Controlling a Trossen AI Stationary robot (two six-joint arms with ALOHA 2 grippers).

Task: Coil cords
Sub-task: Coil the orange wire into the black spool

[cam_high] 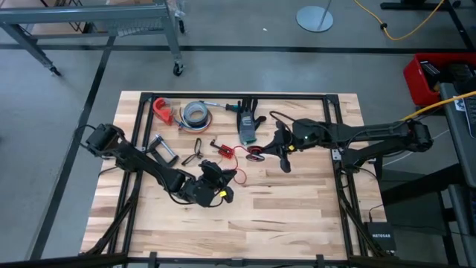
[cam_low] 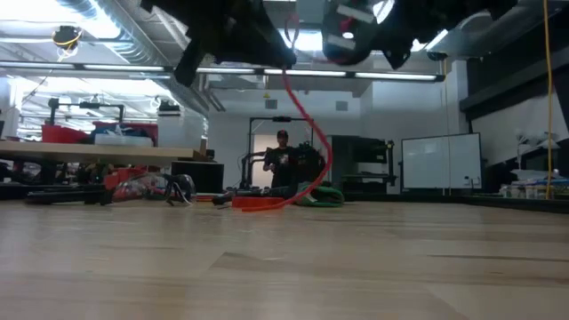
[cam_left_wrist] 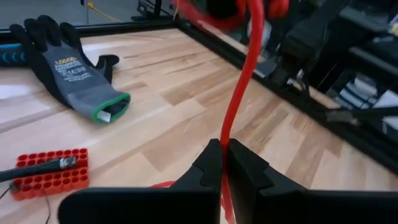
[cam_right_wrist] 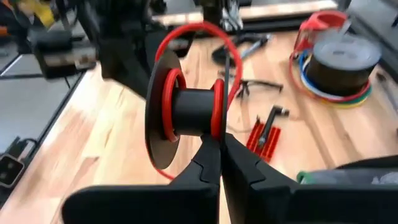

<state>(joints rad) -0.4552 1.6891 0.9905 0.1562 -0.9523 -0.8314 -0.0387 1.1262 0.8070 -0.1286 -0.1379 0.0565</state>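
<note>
Left hand (cam_left_wrist: 222,163) is clenched on the red cord (cam_left_wrist: 239,99), which rises from its fingers toward the black spool (cam_right_wrist: 194,107) that the right hand (cam_right_wrist: 221,155) pinches by one red-rimmed flange, both raised above the middle of the surface (cam_high: 297,216). From the spool the cord loops down to a red pegged block (cam_left_wrist: 51,172) lying on the light wooden planks. Beside it lies a dark grey glove (cam_left_wrist: 68,65) with a green cuff and a small printed logo too fine to read. Farther back sit a grey tape roll (cam_high: 196,112) and a red clamp (cam_high: 161,109). Beyond the surface, a person (cam_low: 282,160) stands among workshop benches, and a whiteboard (cam_low: 440,163) stands at the right
</note>
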